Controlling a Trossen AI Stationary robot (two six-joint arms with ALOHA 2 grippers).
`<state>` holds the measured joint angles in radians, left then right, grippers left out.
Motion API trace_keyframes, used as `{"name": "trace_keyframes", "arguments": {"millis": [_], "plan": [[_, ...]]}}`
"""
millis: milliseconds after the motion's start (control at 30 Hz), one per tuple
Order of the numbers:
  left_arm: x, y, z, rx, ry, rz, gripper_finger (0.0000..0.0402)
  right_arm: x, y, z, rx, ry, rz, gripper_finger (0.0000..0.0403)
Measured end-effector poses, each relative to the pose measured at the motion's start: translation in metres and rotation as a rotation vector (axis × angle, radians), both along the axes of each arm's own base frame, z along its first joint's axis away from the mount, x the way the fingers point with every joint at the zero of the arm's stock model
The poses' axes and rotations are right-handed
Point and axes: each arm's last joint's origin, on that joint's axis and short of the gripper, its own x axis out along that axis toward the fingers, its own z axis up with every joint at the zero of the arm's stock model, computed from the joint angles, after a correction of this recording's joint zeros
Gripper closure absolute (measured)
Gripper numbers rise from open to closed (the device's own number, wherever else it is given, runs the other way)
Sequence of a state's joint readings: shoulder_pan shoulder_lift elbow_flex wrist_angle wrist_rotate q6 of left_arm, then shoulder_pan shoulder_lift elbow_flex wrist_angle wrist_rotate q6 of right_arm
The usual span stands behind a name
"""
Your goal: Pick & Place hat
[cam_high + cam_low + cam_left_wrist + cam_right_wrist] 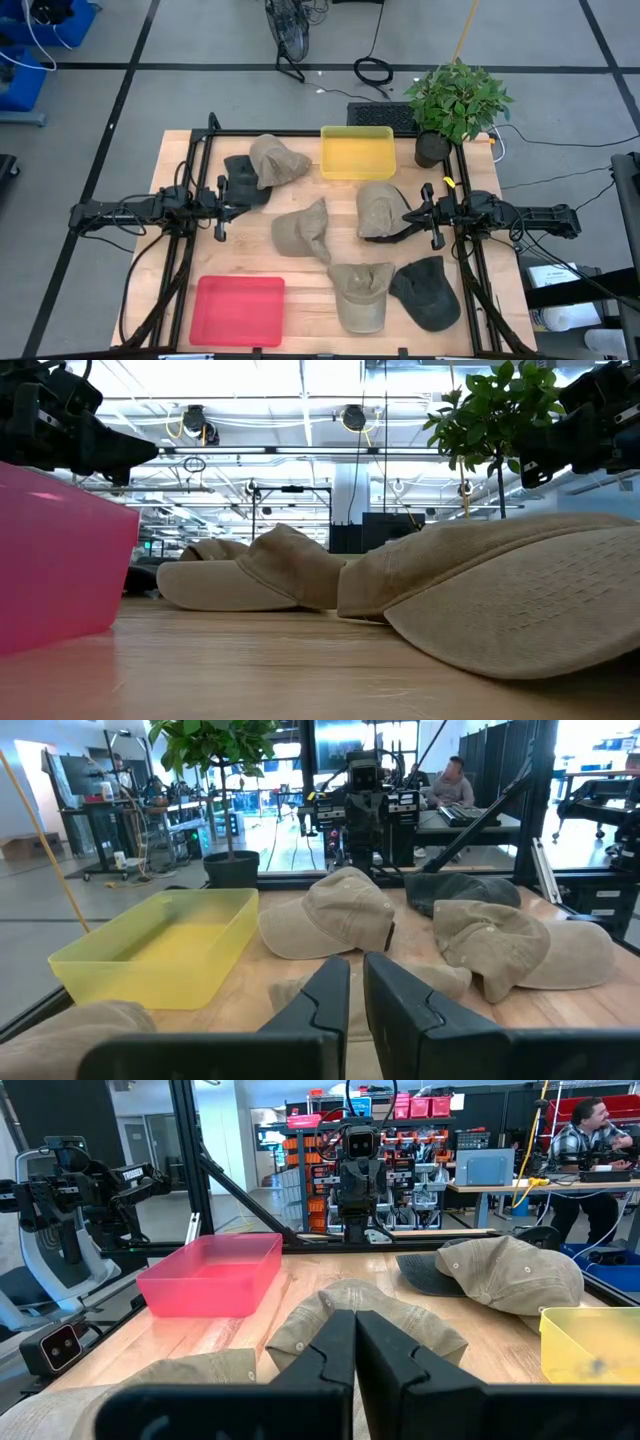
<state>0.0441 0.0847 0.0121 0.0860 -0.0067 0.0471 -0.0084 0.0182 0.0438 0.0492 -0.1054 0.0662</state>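
Spreading across the wooden table (310, 290) in the high view were six hats: a tan cap (278, 158) overlapping a dark cap (243, 180) in the upper left part of the tabletop, a tan cap (306, 231) near the middle, a tan cap (377, 208) just right of centre, another tan cap (361, 294) at the lower middle, and a dark cap (428, 292) beside it at the lower right. A yellow bin (357, 152) sat at the upper middle of the table, a red bin (238, 309) at the lower left, and a potted plant (455, 105) at the upper right corner. The left gripper (222, 209) hung at the left-centre of the frame, just below the dark cap there, and its wrist view showed its fingers (325, 1000) drawn close with only a thin slit between them, holding nothing. The right gripper (428, 214) hung at the right-centre, close beside the right-of-centre tan cap, and its wrist view showed its fingers (330, 1345) likewise nearly together and empty. In the low view the lower-middle tan cap (520, 595) filled the right foreground, another tan cap (270, 570) lay behind it at centre, and the red bin (60, 565) stood at the left edge. Beyond the table in the right wrist view a person (588, 1128) sat at a desk at the upper right of the frame, and another person (455, 782) sat in the background of the left wrist view
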Motion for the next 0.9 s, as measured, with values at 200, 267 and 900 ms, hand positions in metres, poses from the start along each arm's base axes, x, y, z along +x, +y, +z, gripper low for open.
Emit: {"name": "trace_keyframes", "arguments": {"millis": [200,267,900], "plan": [[0.0,0.0,0.0,0.0,-0.001,0.0,0.0364,0.0,0.0,0.002,0.0,-0.025,0.002,0.0403],[0.0,0.0,0.0,0.0,0.0,0.0,0.0364,0.0,0.0,0.004,0.0,-0.037,0.002,0.0403],[0.0,0.0,0.0,-0.001,0.0,0.0,0.0364,0.004,-0.007,0.012,0.061,-0.108,-0.24,0.0403]]}}
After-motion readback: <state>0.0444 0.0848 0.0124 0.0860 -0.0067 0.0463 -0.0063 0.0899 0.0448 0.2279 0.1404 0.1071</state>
